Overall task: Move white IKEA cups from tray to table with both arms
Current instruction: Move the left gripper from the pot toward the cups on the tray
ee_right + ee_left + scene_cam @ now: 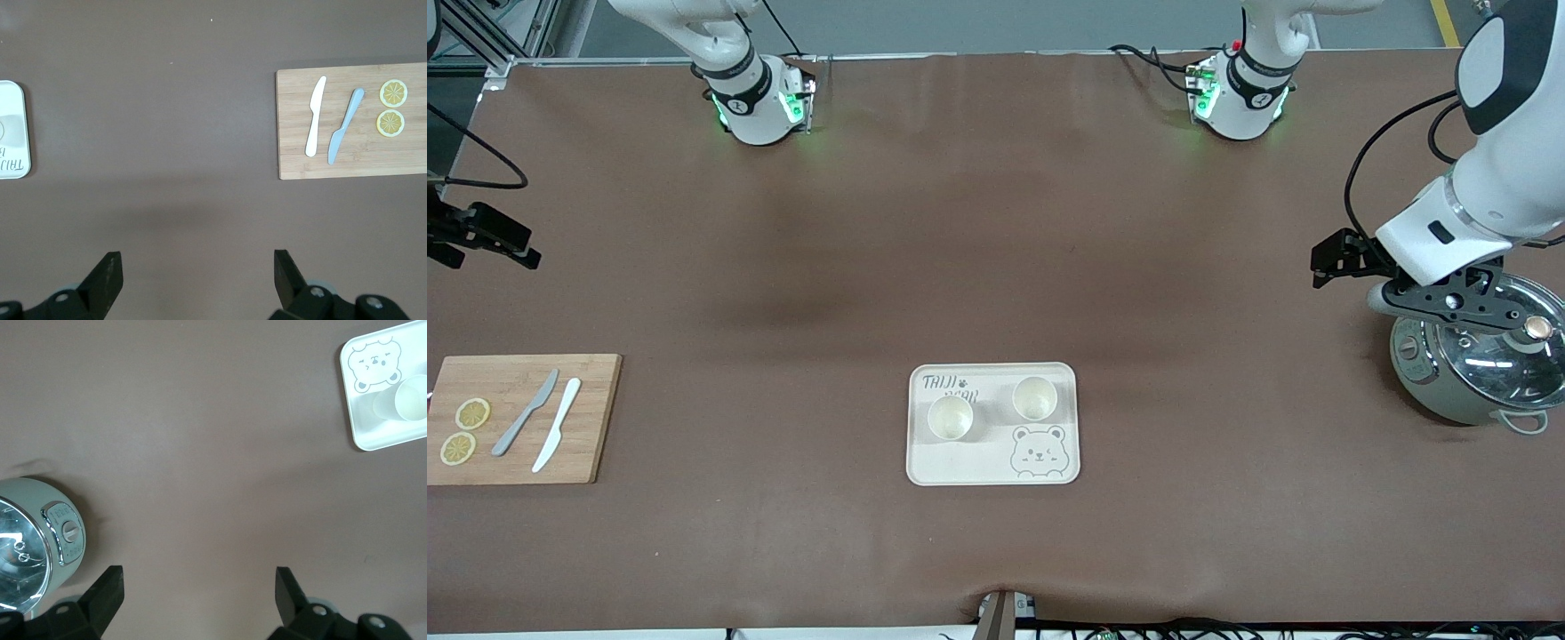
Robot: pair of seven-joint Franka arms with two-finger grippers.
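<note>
Two white cups stand upright on the bear tray.

One cup (950,418) and the other cup (1035,398) sit side by side on the tray (969,467), near the middle of the table. The left gripper (199,600) hangs open over bare table beside the pot (1467,373); the right gripper (197,280) hangs open over bare table near the cutting board (353,160).

On a brown desk (996,267): a wooden cutting board (520,418) carrying two lemon slices (472,413), a gray knife (525,412) and a white knife (557,424); a pale green pot (1476,364) with glass lid; a cream bear tray (996,462).
</note>
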